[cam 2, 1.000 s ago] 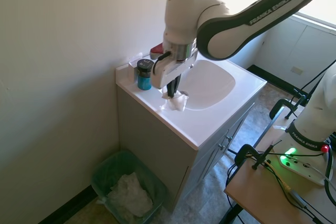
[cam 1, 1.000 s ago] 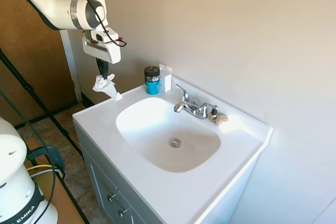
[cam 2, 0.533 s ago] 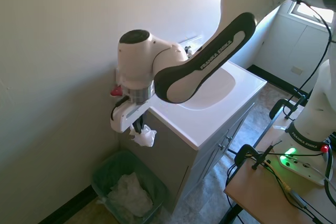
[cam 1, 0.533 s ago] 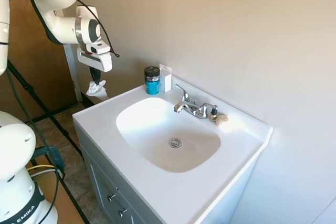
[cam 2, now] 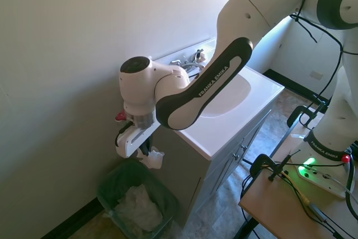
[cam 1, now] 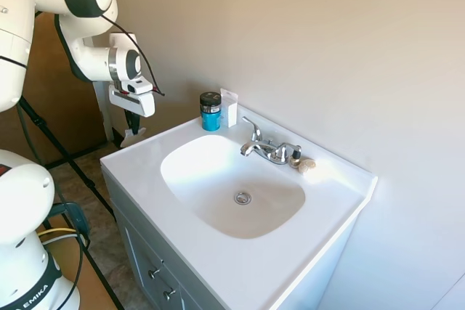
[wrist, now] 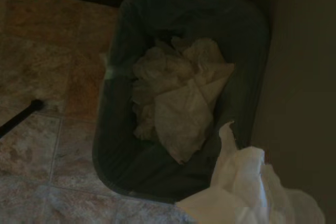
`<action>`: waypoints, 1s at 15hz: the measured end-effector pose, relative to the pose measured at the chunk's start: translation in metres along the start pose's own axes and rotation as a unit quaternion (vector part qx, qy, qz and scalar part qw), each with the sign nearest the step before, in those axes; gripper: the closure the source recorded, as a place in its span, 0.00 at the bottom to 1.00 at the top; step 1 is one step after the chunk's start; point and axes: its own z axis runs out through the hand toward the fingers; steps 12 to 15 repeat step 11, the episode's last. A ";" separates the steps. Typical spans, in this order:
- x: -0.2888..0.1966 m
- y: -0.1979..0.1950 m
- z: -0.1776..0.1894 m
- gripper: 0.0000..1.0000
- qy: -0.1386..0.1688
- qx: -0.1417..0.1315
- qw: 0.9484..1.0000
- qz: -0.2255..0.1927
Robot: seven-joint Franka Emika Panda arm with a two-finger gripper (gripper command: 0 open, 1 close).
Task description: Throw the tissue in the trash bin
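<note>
Bathroom, hand [cam 2: 146, 151] gripping tissue [cam 2: 154, 158] over bin [cam 2: 112, 178]

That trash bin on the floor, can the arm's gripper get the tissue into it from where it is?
Probably yes. The gripper holds the tissue beside the vanity, above the open trash bin, with nothing between them; only crumpled paper lies inside.

Vanity top [cam 1: 218, 252]: blue jar [cam 1: 211, 111], white holder [cam 1: 229, 108]. Floor [cam 2: 218, 216]: trash bin [cam 2: 114, 178] w/ paper.

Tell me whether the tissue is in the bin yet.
Not yet: the crumpled white tissue hangs from the hand above the dark green bin.
</note>
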 end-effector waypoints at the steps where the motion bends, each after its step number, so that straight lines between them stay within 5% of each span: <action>1: -0.001 0.000 0.002 0.00 0.001 -0.002 1.000 -0.001; 15: 0.019 -0.007 -0.039 0.00 0.020 0.030 0.999 0.027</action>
